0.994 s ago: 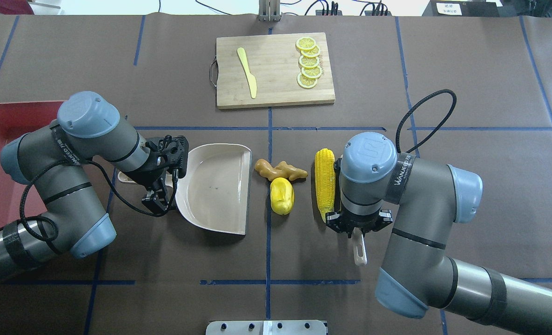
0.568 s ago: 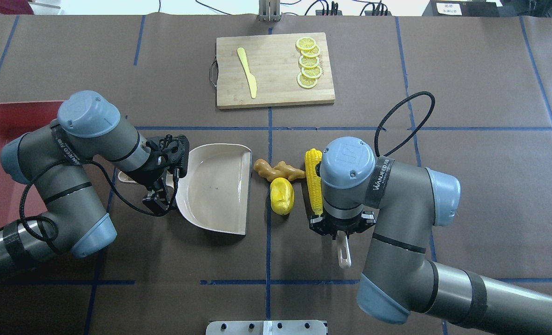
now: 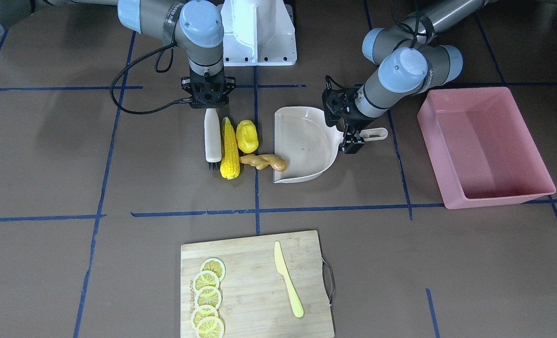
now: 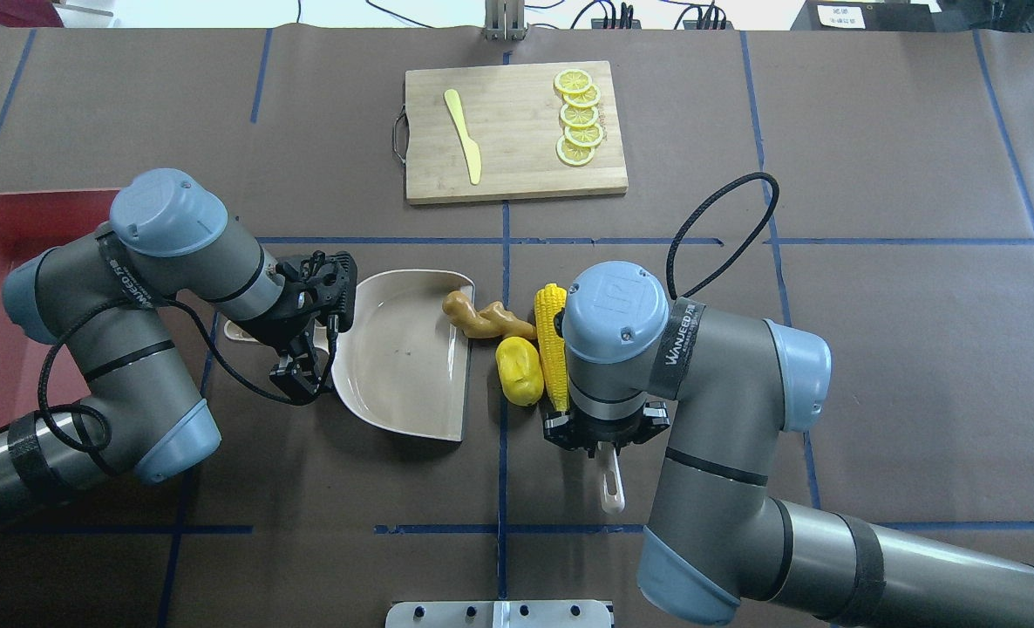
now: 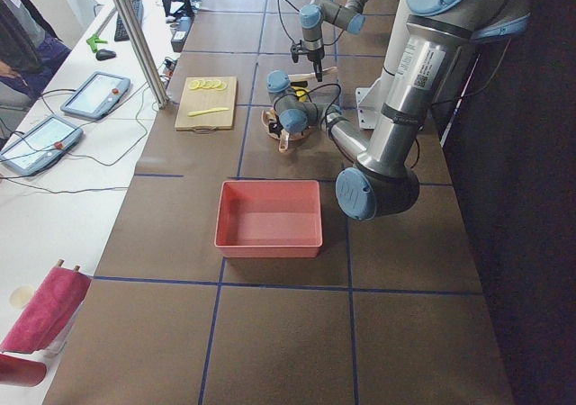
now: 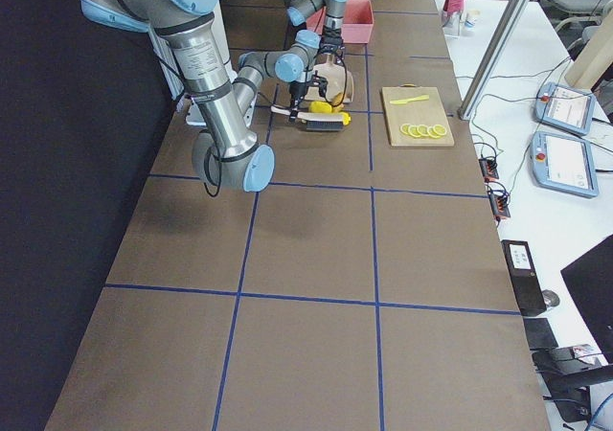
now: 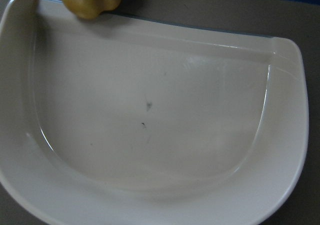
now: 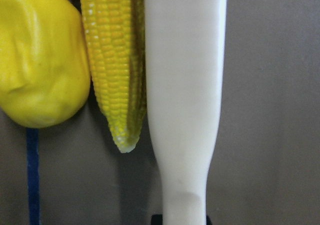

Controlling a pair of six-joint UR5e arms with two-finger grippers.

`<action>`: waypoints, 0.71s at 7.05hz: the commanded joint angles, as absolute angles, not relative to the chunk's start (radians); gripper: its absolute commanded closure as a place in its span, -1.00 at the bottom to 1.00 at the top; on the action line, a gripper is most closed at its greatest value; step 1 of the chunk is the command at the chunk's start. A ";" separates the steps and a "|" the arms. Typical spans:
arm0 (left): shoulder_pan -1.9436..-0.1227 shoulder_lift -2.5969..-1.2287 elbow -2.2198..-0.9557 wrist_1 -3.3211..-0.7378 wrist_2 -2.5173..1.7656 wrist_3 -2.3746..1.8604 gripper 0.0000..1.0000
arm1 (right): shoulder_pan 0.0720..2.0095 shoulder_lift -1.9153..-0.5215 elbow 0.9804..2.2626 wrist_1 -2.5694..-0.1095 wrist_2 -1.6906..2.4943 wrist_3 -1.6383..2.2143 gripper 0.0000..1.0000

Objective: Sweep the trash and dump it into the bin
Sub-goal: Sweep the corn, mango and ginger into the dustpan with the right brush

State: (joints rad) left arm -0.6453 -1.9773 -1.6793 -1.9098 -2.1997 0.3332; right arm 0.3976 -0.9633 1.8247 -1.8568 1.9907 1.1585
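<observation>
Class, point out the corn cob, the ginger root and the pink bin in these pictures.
corn cob (image 4: 550, 342), overhead view, middle of its kernel rows.
ginger root (image 4: 480, 324), overhead view, its central body.
pink bin (image 3: 490, 145), front-facing view, its bare inside floor.

A black band on the right arm reads "WANJEED".

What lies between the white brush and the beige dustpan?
Front-facing view: yellow toy corn cob against the white plastic brush, then stubby yellow lumpy vegetable and tan knobbly ginger root, its end at the beige plastic dustpan's lip.
</observation>
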 commanded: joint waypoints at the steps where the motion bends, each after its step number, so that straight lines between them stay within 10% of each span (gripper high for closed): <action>1: -0.646 -1.983 -1.678 -1.908 -2.200 0.331 -0.98 | 0.380 -0.927 1.800 -1.856 1.982 1.161 1.00; 5: -0.646 -1.991 -1.681 -1.908 -2.200 0.330 -0.98 | 0.359 -0.858 1.753 -1.856 1.976 1.170 1.00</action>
